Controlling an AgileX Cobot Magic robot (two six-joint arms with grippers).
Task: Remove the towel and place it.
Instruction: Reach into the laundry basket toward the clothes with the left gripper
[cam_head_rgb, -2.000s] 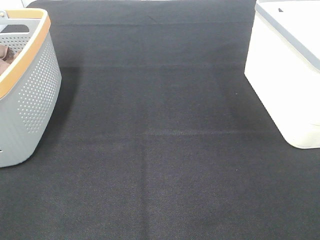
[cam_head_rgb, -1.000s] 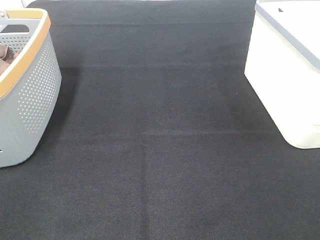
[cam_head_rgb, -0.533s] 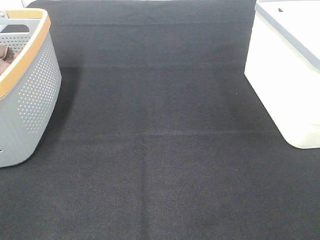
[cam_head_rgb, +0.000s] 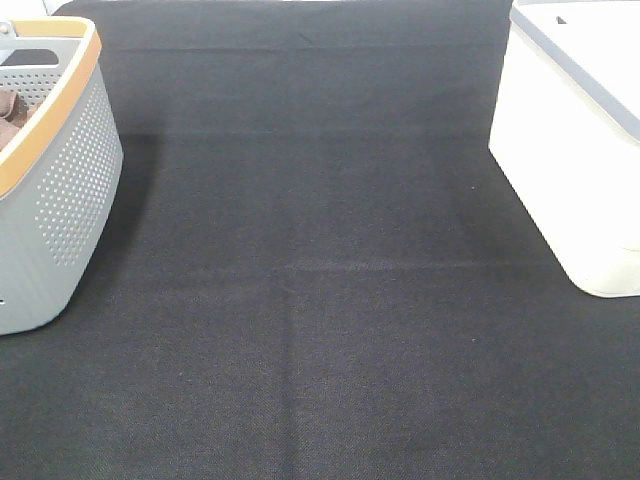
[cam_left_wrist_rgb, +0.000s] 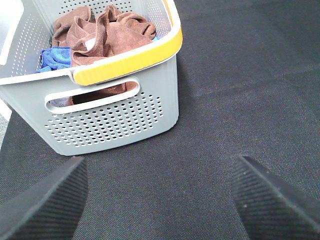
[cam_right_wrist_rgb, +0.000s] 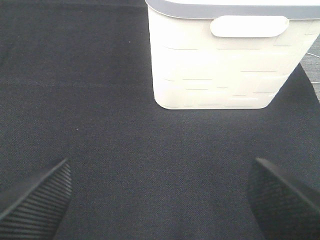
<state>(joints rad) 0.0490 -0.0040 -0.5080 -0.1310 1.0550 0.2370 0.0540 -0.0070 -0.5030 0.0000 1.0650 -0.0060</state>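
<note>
The rust-brown towel (cam_left_wrist_rgb: 107, 37) lies crumpled inside the grey perforated basket (cam_left_wrist_rgb: 115, 117), whose rim is yellow-orange. In the exterior view only a corner of the towel (cam_head_rgb: 10, 110) shows over the basket (cam_head_rgb: 70, 190) at the far left. My left gripper (cam_left_wrist_rgb: 160, 197) is open, its ribbed fingers (cam_left_wrist_rgb: 45, 200) wide apart over the black mat, short of the basket's handle side. My right gripper (cam_right_wrist_rgb: 160, 200) is open too, facing the white bin. Neither gripper appears in the exterior view.
A blue cloth (cam_left_wrist_rgb: 52, 57) lies beside the towel in the basket. A white bin (cam_right_wrist_rgb: 220, 55) with a grey rim stands at the right (cam_head_rgb: 570, 150). Black mat (cam_head_rgb: 320, 280) covers the table between basket and bin.
</note>
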